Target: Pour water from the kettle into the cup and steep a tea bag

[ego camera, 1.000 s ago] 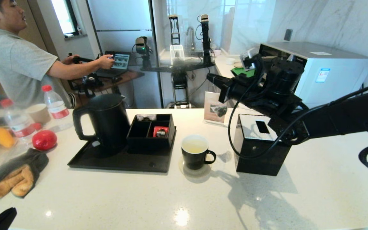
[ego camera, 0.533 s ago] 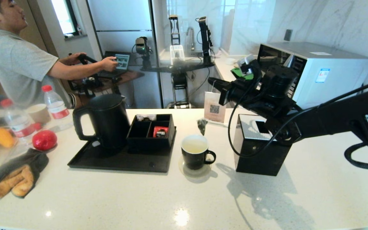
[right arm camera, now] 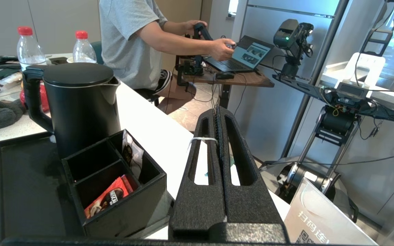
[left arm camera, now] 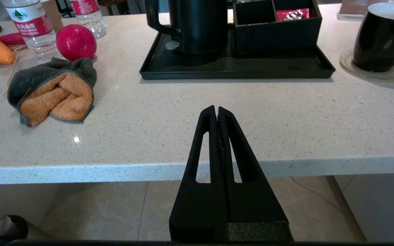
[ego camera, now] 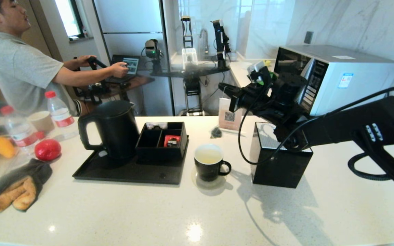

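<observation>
Countertop [ego camera: 183, 212] bears tray [ego camera: 128, 172], kettle [ego camera: 113, 128], cup [ego camera: 210, 166]

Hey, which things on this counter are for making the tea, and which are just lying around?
For the tea: kettle, cup with water, tea bag dangling on its string from the shut right end effector.

Lying about: bottles, red fruit, cloth, black box, microwave, red packet. Left end effector is parked.

Bright daylight, soft shadows on the glossy counter [ego camera: 183, 212], glare spots, wide-angle edge warping.
</observation>
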